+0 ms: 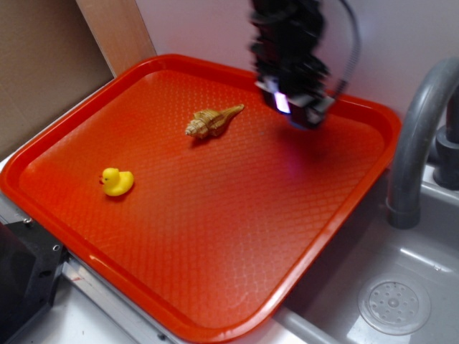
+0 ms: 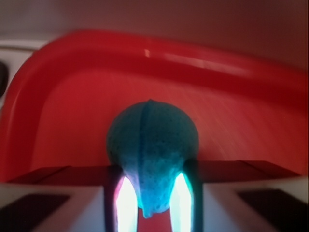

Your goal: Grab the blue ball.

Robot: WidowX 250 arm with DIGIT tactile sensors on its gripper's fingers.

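The blue ball [image 2: 152, 145] fills the middle of the wrist view, squeezed narrow at its near end between my two lit fingers [image 2: 126, 200]. My gripper [image 2: 150, 203] is shut on it and held above the orange tray [image 2: 63, 96]. In the exterior view my gripper [image 1: 297, 111] hangs blurred over the tray's far right part [image 1: 358, 122]; the ball is hidden there behind the gripper body.
A yellow toy duck [image 1: 117, 181] sits on the tray's left side. A tan seashell lies near the far middle. A grey faucet [image 1: 419, 136] and a sink with a drain [image 1: 394, 304] lie to the right of the tray.
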